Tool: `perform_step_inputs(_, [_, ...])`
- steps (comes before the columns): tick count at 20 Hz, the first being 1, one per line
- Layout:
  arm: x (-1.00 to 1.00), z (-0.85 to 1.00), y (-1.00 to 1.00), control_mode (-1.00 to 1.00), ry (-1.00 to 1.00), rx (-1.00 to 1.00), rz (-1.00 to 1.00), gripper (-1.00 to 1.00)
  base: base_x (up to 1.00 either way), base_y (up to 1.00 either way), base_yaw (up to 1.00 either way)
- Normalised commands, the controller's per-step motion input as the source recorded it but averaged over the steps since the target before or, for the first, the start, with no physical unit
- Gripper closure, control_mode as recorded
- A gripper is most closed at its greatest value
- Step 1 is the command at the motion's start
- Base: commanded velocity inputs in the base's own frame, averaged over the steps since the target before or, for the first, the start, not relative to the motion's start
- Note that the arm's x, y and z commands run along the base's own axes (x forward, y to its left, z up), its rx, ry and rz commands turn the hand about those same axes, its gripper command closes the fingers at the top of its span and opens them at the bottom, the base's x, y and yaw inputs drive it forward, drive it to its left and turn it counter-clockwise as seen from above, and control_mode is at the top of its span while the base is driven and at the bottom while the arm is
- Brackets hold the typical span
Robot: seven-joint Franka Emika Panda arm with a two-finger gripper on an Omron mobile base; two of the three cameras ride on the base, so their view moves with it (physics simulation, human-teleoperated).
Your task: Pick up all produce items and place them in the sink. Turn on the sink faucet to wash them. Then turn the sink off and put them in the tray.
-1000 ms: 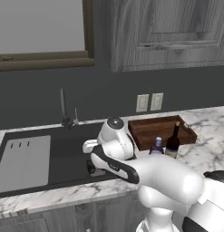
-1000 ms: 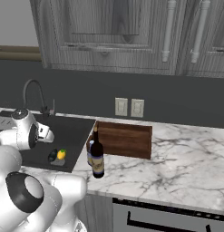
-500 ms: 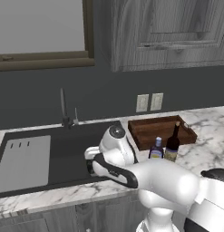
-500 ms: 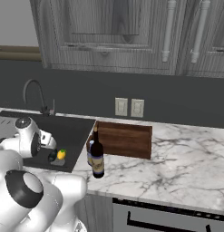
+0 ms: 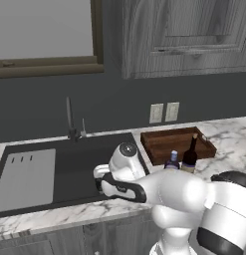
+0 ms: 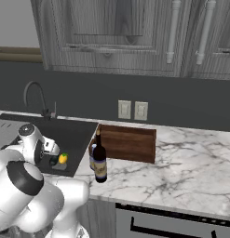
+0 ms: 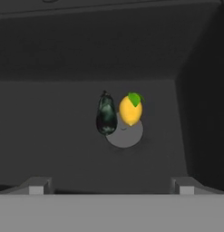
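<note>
Since a second ago the arm has swung lower over the sink [image 5: 89, 164]; its claw [image 7: 111, 186] hangs spread above the lemon [image 7: 130, 110] and dark green vegetable [image 7: 105, 114], lying beside each other on the drain [image 7: 126, 132].

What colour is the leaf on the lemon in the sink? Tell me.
Bright green, atop the yellow lemon beside the drain; clearest in the hand view.

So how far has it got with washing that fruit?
Both pieces, the yellow fruit and the dark green one, already lie in the sink by the drain. The open gripper hovers above them, empty. No water shows, and the tray holds no produce.
</note>
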Motion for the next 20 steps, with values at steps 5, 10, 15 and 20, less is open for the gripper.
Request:
perform_step_inputs(5, [0.17,-0.15,0.00,-1.00,0.03,-0.01,0.00,-1.00,0.00,0.00,0.00])
perform_step_inputs(10, [0.14,-0.19,0.00,-1.00,0.05,-0.01,0.00,-1.00,0.00,0.00,0.00])
perform_step_inputs(15, [0.12,-0.21,0.03,-1.00,0.05,-0.03,0.00,-1.00,0.00,0.00,0.00])
perform_step_inputs(20, [0.16,-0.17,0.11,-1.00,0.05,-0.05,0.00,-1.00,0.00,0.00,0.00])
